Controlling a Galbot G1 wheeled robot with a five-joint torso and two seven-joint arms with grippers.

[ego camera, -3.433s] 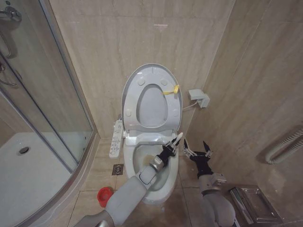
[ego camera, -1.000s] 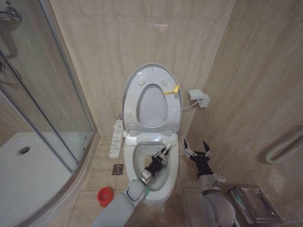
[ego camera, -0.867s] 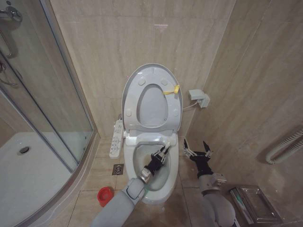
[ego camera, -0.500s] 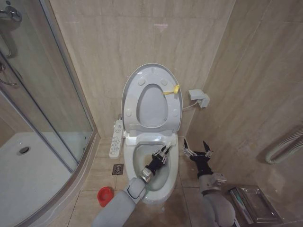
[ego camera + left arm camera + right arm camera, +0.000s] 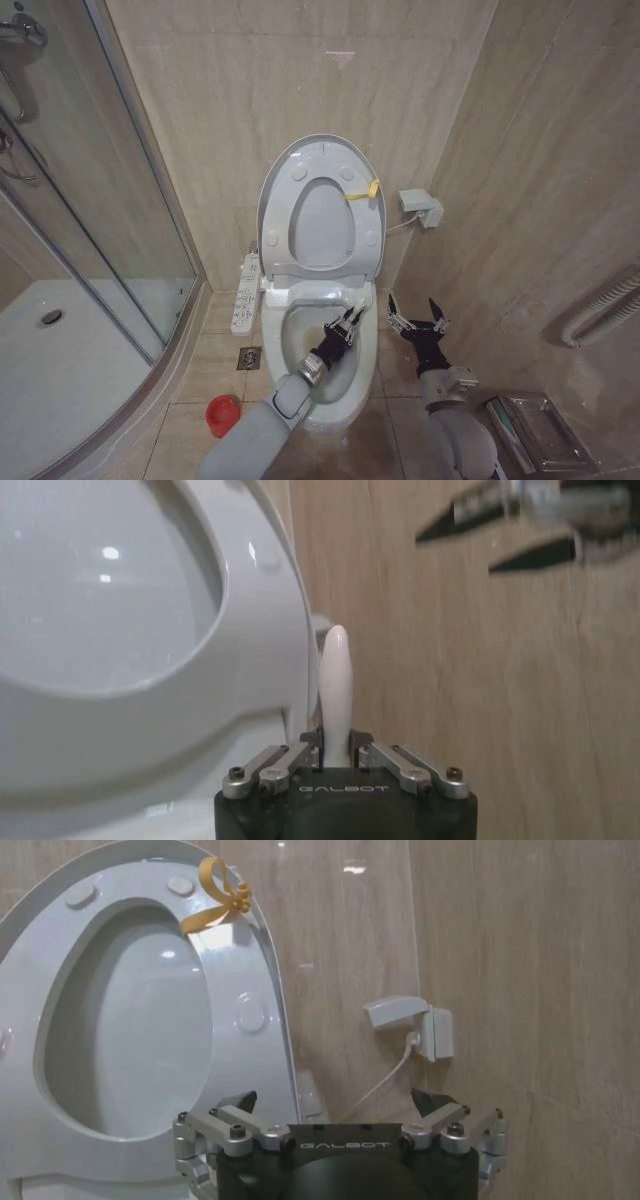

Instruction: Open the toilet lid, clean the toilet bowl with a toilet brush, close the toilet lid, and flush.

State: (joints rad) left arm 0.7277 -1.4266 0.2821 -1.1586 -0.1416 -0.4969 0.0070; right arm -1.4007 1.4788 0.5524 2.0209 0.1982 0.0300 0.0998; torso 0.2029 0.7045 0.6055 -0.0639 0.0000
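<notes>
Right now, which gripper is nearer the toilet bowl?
Left. The left gripper is over the toilet bowl, shut on the toilet brush; the right gripper hangs open beside it, off the rim.

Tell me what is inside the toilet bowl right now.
Inside the bowl: the left claw, shut on the brush handle, which sticks up. The arm covers the brush head and much of the basin. The right claw hangs open beside the bowl.

The toilet lid (image 5: pixel 320 205) is glossy, smooth white plastic. The toilet bowl (image 5: pixel 365 375) is shiny white ceramic. The brush handle (image 5: pixel 334 697) is smooth white plastic. Wall tiles (image 5: pixel 250 80) are polished beige stone.
</notes>
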